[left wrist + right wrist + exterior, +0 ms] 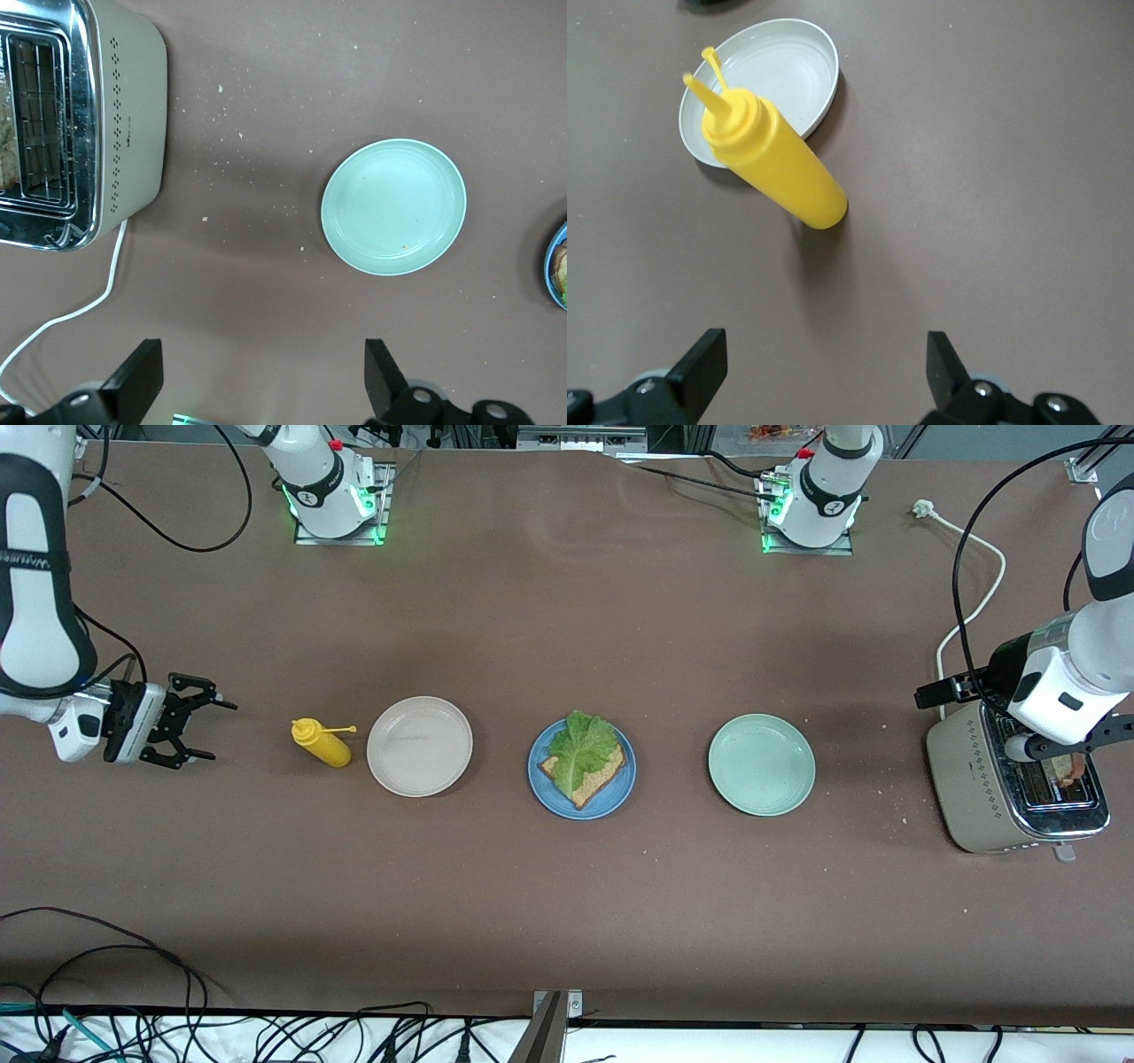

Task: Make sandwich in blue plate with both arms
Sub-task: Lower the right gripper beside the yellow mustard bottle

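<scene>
The blue plate (547, 772) sits mid-table, between a beige plate and a mint plate. One brown bread slice (599, 779) lies on it under a ruffled green lettuce leaf (580, 744). Its rim (558, 266) just shows in the left wrist view. My left gripper (263, 363) hangs open and empty above the table beside the toaster (983, 797), whose slot holds a brown slice (1072, 769). My right gripper (221, 732) is open and empty at the right arm's end of the table, pointing at the mustard bottle (323, 744). In the right wrist view the right gripper (828, 363) hovers over bare table.
The beige plate (419, 746) and the mint-green plate (761, 764) are both bare. The yellow mustard bottle (775, 159) stands beside the beige plate (788, 71). A white cord (974, 593) runs from the toaster toward the arm bases. Crumbs lie scattered near the toaster (124, 115).
</scene>
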You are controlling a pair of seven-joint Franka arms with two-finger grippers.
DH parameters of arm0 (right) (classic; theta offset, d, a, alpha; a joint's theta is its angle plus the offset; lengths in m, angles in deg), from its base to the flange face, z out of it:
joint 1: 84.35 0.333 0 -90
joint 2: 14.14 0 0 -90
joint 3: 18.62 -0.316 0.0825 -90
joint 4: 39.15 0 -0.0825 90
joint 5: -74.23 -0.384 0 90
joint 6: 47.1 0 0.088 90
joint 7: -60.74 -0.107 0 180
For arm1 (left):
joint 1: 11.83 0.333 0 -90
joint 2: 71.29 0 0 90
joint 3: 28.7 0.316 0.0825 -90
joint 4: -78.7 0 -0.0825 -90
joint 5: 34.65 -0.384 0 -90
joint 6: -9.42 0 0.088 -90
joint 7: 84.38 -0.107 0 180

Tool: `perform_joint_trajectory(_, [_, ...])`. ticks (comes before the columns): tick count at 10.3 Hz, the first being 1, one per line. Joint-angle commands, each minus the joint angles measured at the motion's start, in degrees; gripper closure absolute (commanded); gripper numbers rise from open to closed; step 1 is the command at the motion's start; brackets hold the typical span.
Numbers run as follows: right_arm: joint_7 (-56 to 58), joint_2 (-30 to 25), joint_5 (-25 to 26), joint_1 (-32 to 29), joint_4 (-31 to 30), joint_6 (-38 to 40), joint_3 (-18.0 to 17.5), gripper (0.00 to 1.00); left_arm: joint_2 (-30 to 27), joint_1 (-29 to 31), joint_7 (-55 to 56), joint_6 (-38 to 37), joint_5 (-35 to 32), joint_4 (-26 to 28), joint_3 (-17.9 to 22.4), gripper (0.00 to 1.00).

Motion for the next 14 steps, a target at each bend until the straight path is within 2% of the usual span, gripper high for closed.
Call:
perform_joint_trajectory(1, [16.2,3.4,-9.4,-4.6,0.3,4.3,-1.5,0.0,-0.7,0.4,-1.4,-0.6,-1.4,0.5,-0.4,0.0])
perform_joint_trajectory(4, [29.0,8.4,-16.8,-7.4,0.5,11.4,-1.4,0.0,-0.7,0.4,-1.4,-0.6,-1.4,0.5,-0.3,0.0])
perform_joint_trajectory(6, [34.5,10.7,-19.6,-8.5,0.6,17.1,-1.5,0.0,-0.6,0.4,-1.4,-0.6,-1.4,0.5,-0.3,0.0])
perform_joint_trajectory(8, [41.2,13.5,-26.2,-9.0,0.6,21.4,-1.5,0.0,-0.6,0.4,-1.4,-0.6,-1.4,0.5,-0.3,0.0])
perform_joint_trajectory(14, [48.0,16.5,-28.8,-10.3,0.7,30.3,-1.5,0.0,-0.6,0.3,-1.4,-0.6,-1.4,0.5,-0.4,0.0])
